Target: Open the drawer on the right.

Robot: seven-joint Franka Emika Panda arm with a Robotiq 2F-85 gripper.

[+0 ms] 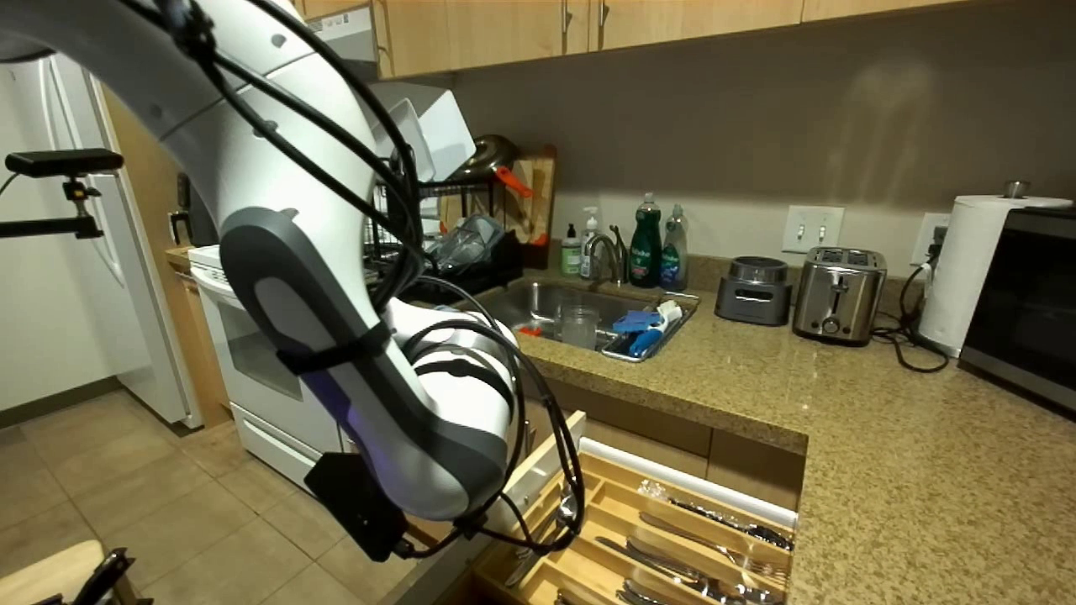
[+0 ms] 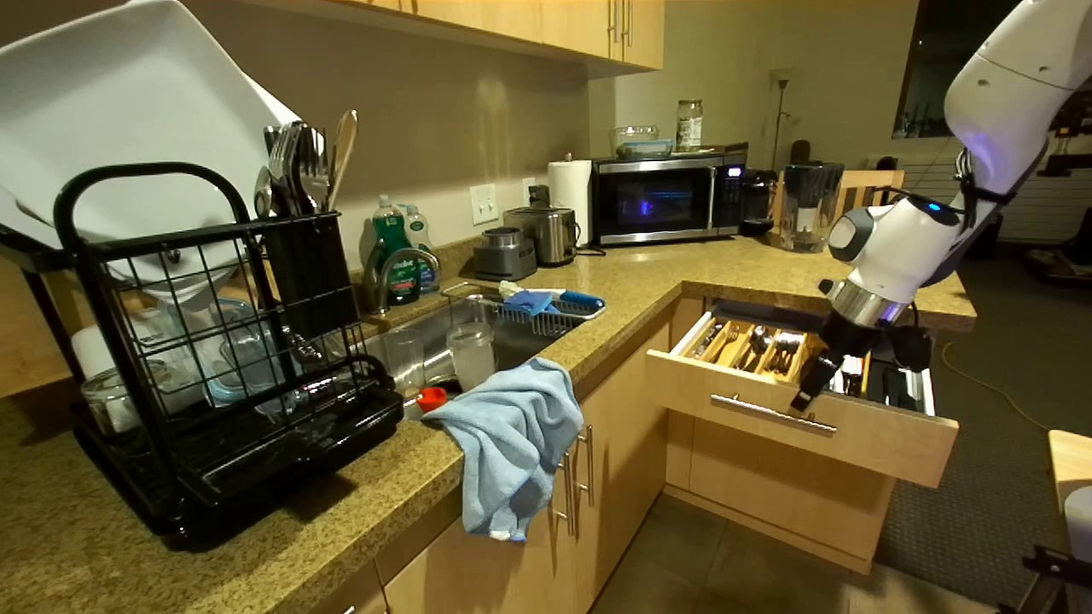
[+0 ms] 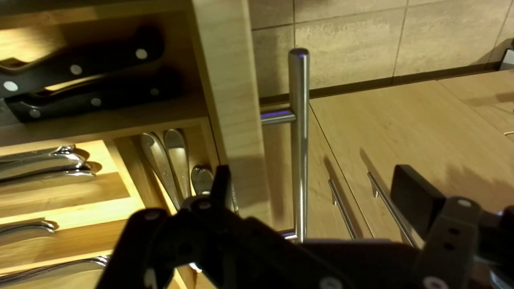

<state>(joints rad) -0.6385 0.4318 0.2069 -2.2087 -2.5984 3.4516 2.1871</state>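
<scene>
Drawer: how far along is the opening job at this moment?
Partly done: in both exterior views the drawer stands well out from under the counter, its tray exposed. In hand: nothing gripped; in the wrist view the jaws stand apart, one to each side of the handle. Left: probably more than half of the pull; just how far it could slide, the pictures don't show.

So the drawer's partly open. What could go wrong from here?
The open gripper hangs by the drawer and its handle; a careless swing might bump the drawer shut. Going lower, it could strike the drawer's front edge. Black cables loop near the drawer and might snag.
</scene>
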